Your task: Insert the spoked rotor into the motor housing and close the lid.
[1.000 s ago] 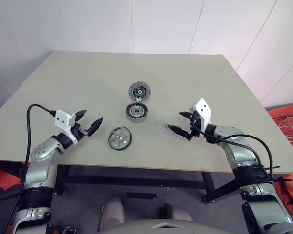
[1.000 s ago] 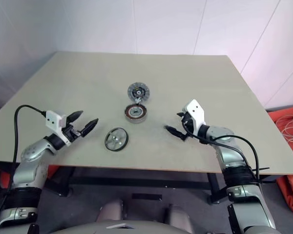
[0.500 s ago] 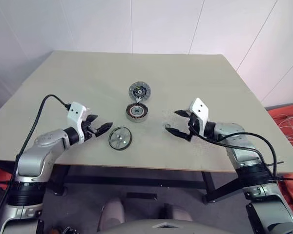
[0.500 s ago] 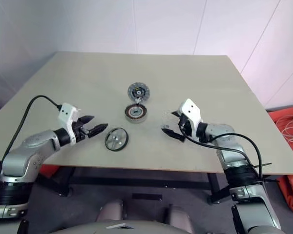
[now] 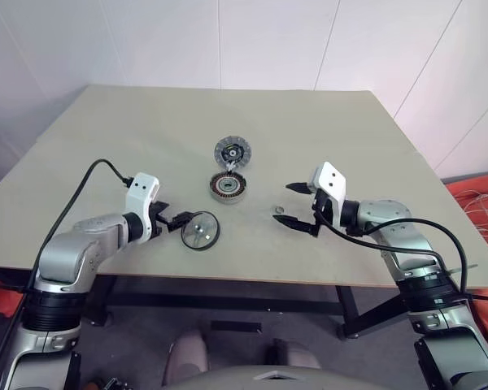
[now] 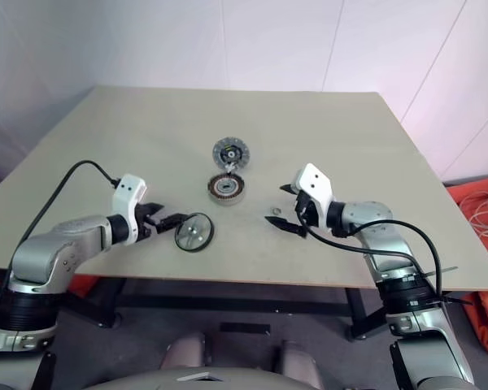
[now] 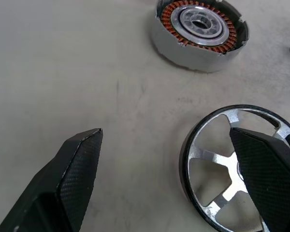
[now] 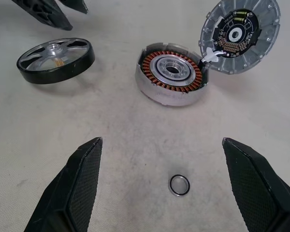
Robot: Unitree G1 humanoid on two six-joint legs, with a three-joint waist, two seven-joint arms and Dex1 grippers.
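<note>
The spoked rotor (image 5: pixel 200 231), a silver spoked disc with a dark rim, lies flat near the table's front edge. Behind it stands the motor housing (image 5: pixel 228 188) with copper windings facing up. The lid (image 5: pixel 233 151), grey with a dark ribbed ring, sits just behind the housing and touches its rim. My left gripper (image 5: pixel 172 218) is open just left of the rotor, angled down, with one finger (image 7: pixel 266 169) over the rotor's rim in the left wrist view. My right gripper (image 5: pixel 286 203) is open and empty, right of the housing.
A small metal ring (image 5: pixel 278 210) lies on the table between my right gripper's fingertips. The beige table (image 5: pixel 130 130) has bare room at the left and back. Its front edge runs close below both grippers. Orange cloth and cables (image 5: pixel 480 211) lie on the floor at the right.
My left gripper has swung right towards the rotor and tipped downward, ending right beside it. My right gripper has shifted slightly left and up. Both stayed open; the parts have not moved.
</note>
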